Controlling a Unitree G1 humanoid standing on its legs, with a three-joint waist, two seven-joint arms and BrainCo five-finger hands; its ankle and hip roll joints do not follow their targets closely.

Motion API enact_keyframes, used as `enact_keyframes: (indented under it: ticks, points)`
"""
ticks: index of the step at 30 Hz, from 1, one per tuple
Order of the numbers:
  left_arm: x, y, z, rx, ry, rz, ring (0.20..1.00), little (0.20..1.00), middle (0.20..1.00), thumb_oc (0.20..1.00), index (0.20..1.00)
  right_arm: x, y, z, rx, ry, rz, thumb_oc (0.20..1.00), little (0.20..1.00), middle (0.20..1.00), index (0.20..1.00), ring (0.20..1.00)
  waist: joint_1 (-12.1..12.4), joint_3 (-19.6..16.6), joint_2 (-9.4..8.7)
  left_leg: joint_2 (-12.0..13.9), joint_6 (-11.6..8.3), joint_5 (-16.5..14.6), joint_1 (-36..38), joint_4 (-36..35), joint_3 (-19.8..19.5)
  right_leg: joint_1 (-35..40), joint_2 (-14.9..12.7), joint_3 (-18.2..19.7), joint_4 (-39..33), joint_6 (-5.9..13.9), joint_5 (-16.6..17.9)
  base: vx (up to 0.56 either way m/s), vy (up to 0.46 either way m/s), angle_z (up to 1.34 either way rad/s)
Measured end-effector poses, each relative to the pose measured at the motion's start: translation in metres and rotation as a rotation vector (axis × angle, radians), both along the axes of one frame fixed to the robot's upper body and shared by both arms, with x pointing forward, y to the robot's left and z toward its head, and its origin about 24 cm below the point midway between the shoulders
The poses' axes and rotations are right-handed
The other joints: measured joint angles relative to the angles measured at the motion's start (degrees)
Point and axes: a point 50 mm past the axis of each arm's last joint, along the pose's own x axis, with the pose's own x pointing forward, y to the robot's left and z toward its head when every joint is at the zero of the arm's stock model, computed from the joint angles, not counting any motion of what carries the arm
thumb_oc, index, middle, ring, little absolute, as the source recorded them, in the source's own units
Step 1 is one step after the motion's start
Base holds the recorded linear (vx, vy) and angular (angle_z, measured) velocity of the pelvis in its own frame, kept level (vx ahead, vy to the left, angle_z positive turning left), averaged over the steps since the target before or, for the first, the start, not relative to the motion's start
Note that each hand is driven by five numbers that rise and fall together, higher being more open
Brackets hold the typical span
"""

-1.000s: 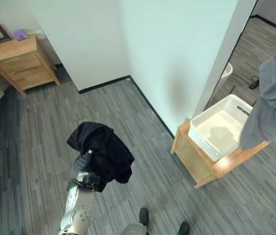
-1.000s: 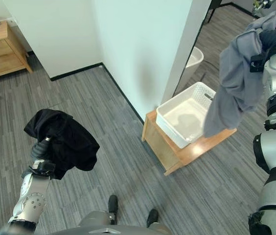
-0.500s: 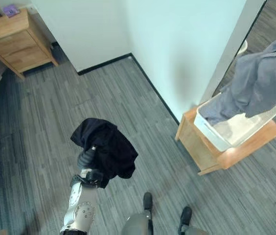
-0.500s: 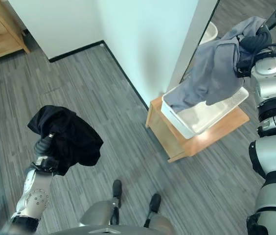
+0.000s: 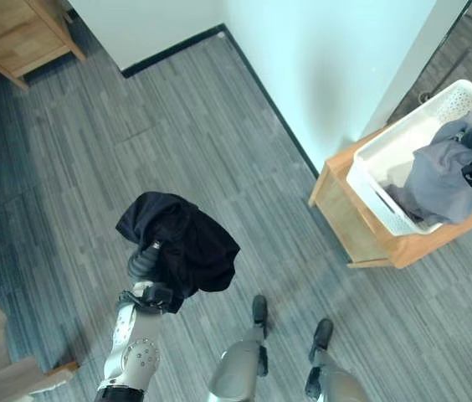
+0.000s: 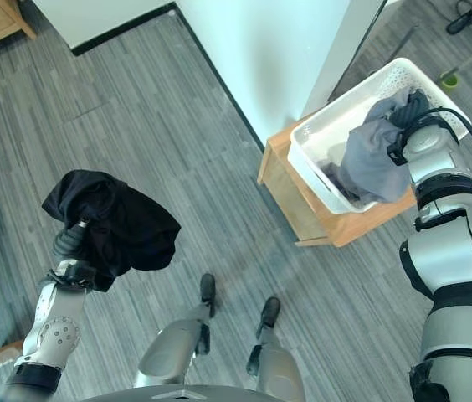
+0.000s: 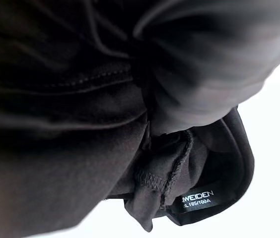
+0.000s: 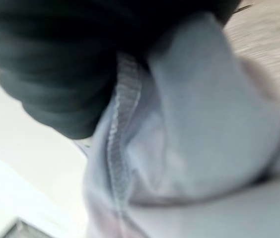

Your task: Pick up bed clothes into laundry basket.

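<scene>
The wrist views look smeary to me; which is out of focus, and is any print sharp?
Right wrist view: grey cloth blurred throughout, too close. Left wrist view: black cloth soft near the camera, but its small label is sharp.

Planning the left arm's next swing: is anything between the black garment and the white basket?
Nothing visible: bare floor separates the black garment, draped over the left hand, from the white basket. The grey garment is still in the right hand, being lowered inside.
</scene>
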Motion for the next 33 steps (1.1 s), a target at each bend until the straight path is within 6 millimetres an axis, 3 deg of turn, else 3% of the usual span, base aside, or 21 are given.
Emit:
enact_keyframes:
  ticks: [3,12,17,19,20,22,23,24,26,28,29,30,32,33]
  points:
    - [0.003,0.000,0.004,0.001,-0.015,-0.002,0.200,0.200,0.200,0.200,0.200,0.004,0.009,-0.003,-0.377,0.192,0.040,1.000,1.000,1.000,1.000,1.000,0.42,0.04,-0.07,0.03,0.00,0.00,-0.02,0.00,-0.08,0.00,0.01,-0.07,0.00,0.00,0.00,0.00,-0.003,0.01]
    - [0.022,-0.003,0.013,0.011,-0.052,-0.018,0.200,0.200,0.200,0.200,0.200,0.003,0.004,0.015,-0.477,0.278,0.058,1.000,1.000,1.000,1.000,1.000,-0.82,-0.04,-0.33,0.10,0.01,0.00,1.82,0.00,-0.08,1.89,0.04,0.01,0.01,0.02,0.01,0.00,-0.001,0.01]
    - [0.025,0.000,0.013,0.013,-0.051,-0.007,0.200,0.200,0.200,0.200,0.200,0.002,0.024,0.064,-0.608,0.195,0.151,1.000,1.000,1.000,1.000,1.000,-3.46,-0.17,-0.66,0.28,0.01,0.00,3.38,0.00,0.55,3.00,0.08,1.00,0.00,0.12,0.22,-0.01,0.005,-0.09]
    - [0.023,0.005,0.014,0.024,-0.048,0.002,0.200,0.200,0.200,0.200,0.200,-0.002,0.047,0.085,-0.651,0.114,0.263,1.000,1.000,1.000,1.000,1.000,-4.56,-0.44,-1.33,0.56,0.00,0.00,4.47,0.00,1.86,3.43,0.20,2.50,0.00,0.22,0.73,-0.01,-0.007,-0.28]
    - [0.023,0.005,0.016,0.026,-0.055,0.003,0.200,0.200,0.200,0.200,0.200,-0.009,0.057,0.093,-0.670,0.077,0.315,1.000,1.000,1.000,1.000,1.000,-5.60,-0.46,-1.36,0.56,0.00,0.00,4.82,-0.01,1.79,3.82,0.23,2.46,0.00,0.23,0.74,0.00,-0.008,-0.17]
    - [0.024,0.012,0.028,0.080,-0.088,-0.006,0.200,0.200,0.200,0.200,0.200,-0.050,0.073,0.116,-0.729,-0.044,0.470,1.000,1.000,1.000,1.000,1.000,-7.11,-0.45,-1.44,0.75,-0.08,0.06,5.23,0.06,1.67,3.97,0.28,2.51,0.00,0.13,0.82,0.04,-0.007,0.00]
    - [0.019,0.025,0.034,0.124,-0.093,0.017,0.200,0.200,0.200,0.200,0.200,-0.066,0.083,0.116,-0.721,-0.090,0.562,1.000,1.000,1.000,1.000,1.000,-8.04,-0.61,-1.75,0.84,-0.08,0.05,6.13,0.06,2.11,4.68,0.29,2.87,0.01,0.13,0.83,0.04,-0.010,-0.11]
    - [0.020,0.032,0.039,0.165,-0.092,0.016,0.200,0.200,0.200,0.200,0.200,-0.080,0.082,0.112,-0.626,-0.153,0.620,1.000,1.000,1.000,1.000,1.000,-8.77,-0.85,-2.32,0.89,-0.08,0.05,7.98,0.08,2.19,6.50,0.30,2.95,0.00,0.17,0.85,0.01,-0.024,-0.13]
    - [0.019,0.034,0.045,0.203,-0.103,-0.002,0.200,0.200,0.200,0.200,0.200,-0.087,0.065,0.088,-0.442,-0.175,0.630,1.000,1.000,1.000,1.000,1.000,-9.83,-2.55,-3.26,0.82,-0.67,-0.45,9.85,0.04,3.03,7.89,0.15,3.59,0.00,0.53,0.33,0.06,-0.037,-0.15]
    - [0.023,0.015,0.063,0.252,-0.181,-0.112,0.200,0.200,0.200,0.200,0.200,-0.119,0.007,0.024,-0.012,-0.263,0.496,1.000,1.000,1.000,1.000,1.000,-9.97,-5.18,-3.46,0.87,-1.09,-1.14,10.59,0.02,2.91,8.91,0.31,3.16,0.00,0.26,-0.47,0.06,-0.026,-0.01]
    - [0.026,0.006,0.065,0.278,-0.200,-0.159,0.200,0.200,0.200,0.200,0.200,-0.135,-0.026,-0.032,0.224,-0.256,0.326,1.000,1.000,1.000,1.000,1.000,-10.93,-5.98,-2.96,0.86,-1.58,-1.62,11.81,0.00,3.12,9.95,0.23,3.59,0.00,0.31,-0.49,0.05,-0.018,-0.06]
    - [0.027,0.000,0.063,0.289,-0.193,-0.182,0.200,0.200,0.200,0.200,0.200,-0.151,-0.044,-0.074,0.326,-0.173,0.190,1.000,1.000,1.000,1.000,1.000,-12.19,-6.96,-1.83,0.72,-2.20,-2.22,12.05,-0.02,3.36,10.14,0.07,4.20,0.01,0.33,-0.49,0.05,-0.014,-0.20]
    - [0.028,-0.004,0.056,0.302,-0.175,-0.197,0.200,0.200,0.200,0.200,0.200,-0.193,-0.056,-0.120,0.393,-0.078,0.030,1.000,1.000,1.000,1.000,1.000,-14.91,-8.56,1.42,0.51,-2.46,-2.45,12.02,-0.34,3.95,9.75,-0.13,5.06,0.01,0.26,-0.23,0.04,-0.007,-0.25]
    - [0.028,-0.005,0.051,0.290,-0.157,-0.196,0.200,0.200,0.200,0.200,0.200,-0.203,-0.054,-0.132,0.392,-0.055,0.000,1.000,1.000,1.000,1.000,1.000,-16.34,-9.36,2.70,0.58,-2.57,-2.54,12.32,-0.35,4.61,9.74,-0.11,5.57,-0.01,0.24,-0.16,0.03,-0.010,-0.37]
